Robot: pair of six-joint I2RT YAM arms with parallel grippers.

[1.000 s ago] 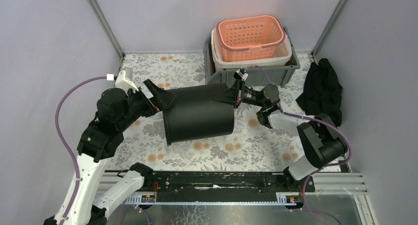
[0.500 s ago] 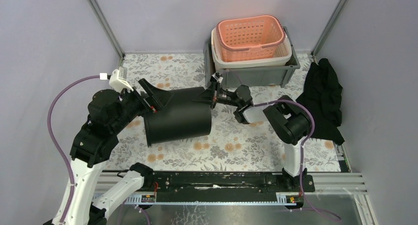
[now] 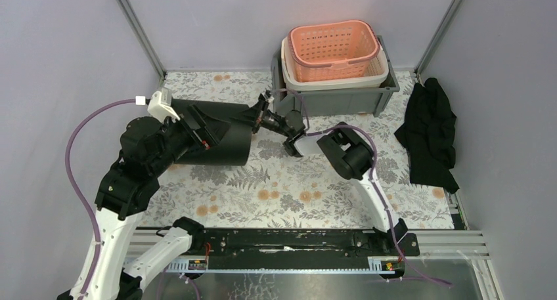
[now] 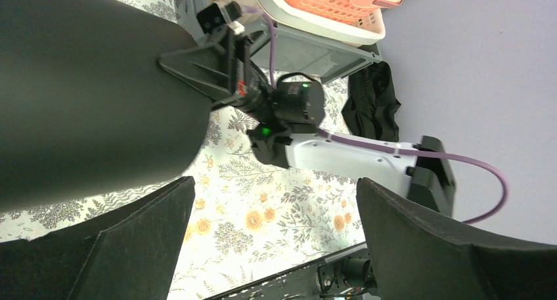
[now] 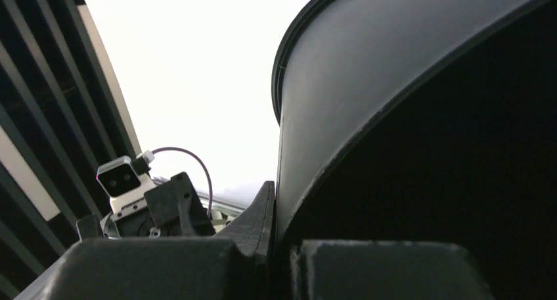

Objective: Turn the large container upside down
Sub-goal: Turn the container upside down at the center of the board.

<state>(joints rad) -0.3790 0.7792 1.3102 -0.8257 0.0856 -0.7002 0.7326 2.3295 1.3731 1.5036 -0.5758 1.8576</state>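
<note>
Large black plastic container (image 3: pixel 226 146): one
Perforated plastic baskets: two (salmon basket (image 3: pixel 334 47) nested in cream basket (image 3: pixel 341 82))
Grey plastic crate (image 3: pixel 328 100): one
Black cloth heap (image 3: pixel 430 126): one

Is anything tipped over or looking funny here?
Yes. The big black container is tipped on its side, not standing up. The right gripper pinches its rim. A black cloth also sits crumpled on the right.

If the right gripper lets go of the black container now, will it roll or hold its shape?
Probably rolls: the black container is round-walled and on its side. Likely stiff: its wall shows no buckling where the right gripper is shut on the rim. The smooth, matte surface may slip from so thin a pinch.
</note>
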